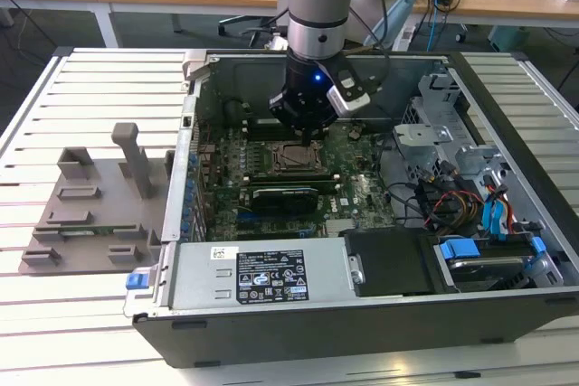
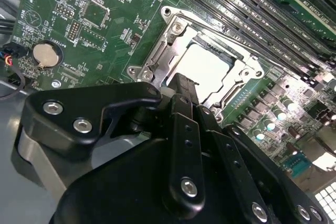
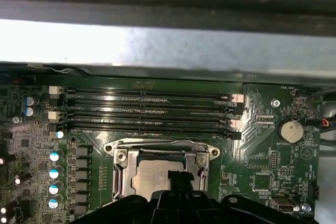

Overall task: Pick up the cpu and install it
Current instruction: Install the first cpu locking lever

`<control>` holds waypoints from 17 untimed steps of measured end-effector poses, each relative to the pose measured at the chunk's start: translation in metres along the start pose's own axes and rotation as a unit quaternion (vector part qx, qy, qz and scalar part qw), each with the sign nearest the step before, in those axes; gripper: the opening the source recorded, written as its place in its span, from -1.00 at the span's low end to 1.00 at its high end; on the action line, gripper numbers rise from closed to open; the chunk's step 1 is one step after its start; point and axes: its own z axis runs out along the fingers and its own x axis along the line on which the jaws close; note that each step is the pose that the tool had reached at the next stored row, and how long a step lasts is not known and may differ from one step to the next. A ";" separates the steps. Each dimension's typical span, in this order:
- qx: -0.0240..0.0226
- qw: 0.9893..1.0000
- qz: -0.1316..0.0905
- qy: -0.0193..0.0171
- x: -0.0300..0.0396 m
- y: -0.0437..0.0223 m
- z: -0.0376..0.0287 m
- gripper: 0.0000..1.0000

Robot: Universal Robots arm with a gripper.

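The cpu point(image 2: 210, 66) point(image 3: 149, 179) is a pale silver square lying flat inside the metal socket frame point(image 2: 168, 22) point(image 3: 157, 148) on the green motherboard. My gripper point(image 2: 182, 85) point(image 3: 178, 178) hangs just above it, with its black fingertips drawn together over the near edge of the chip and nothing between them. In the exterior view the gripper point(image 1: 308, 133) is down inside the open computer case point(image 1: 271, 314), directly over the socket point(image 1: 291, 158). Whether the tips touch the chip cannot be told.
Memory slots point(image 3: 147, 111) run beside the socket, with a coin battery point(image 3: 290, 129) near them. A graphics card point(image 1: 285, 194) sits near the socket, and cables and drive bays point(image 1: 479, 214) fill the case at the exterior view's right. A grey plastic tray with posts point(image 1: 90, 205) sits outside at its left.
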 end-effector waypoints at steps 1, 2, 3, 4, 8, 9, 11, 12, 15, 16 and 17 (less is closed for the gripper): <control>0.000 1.000 0.000 0.000 0.0000 0.0000 -0.0010 -0.79; 0.000 1.000 0.000 0.000 0.0000 -0.0001 -0.0024 -0.79; 0.000 1.000 0.000 0.000 -0.0001 -0.0001 -0.0045 -0.79; 0.000 1.000 0.000 0.000 -0.0001 -0.0002 -0.0073 -0.79; 0.000 1.000 0.000 0.000 -0.0002 -0.0004 -0.0132 -0.79; 0.000 1.000 0.000 0.000 -0.0002 -0.0004 -0.0144 -0.79; 0.000 1.000 0.000 0.000 -0.0003 -0.0005 -0.0168 -0.79; 0.000 1.000 0.000 0.000 -0.0003 -0.0005 -0.0180 -0.79; 0.000 1.000 0.000 0.000 -0.0003 -0.0006 -0.0223 -0.79; 0.000 1.000 0.000 0.000 -0.0003 -0.0006 -0.0234 -0.79; 0.000 1.000 0.000 0.000 -0.0004 -0.0007 -0.0246 -0.79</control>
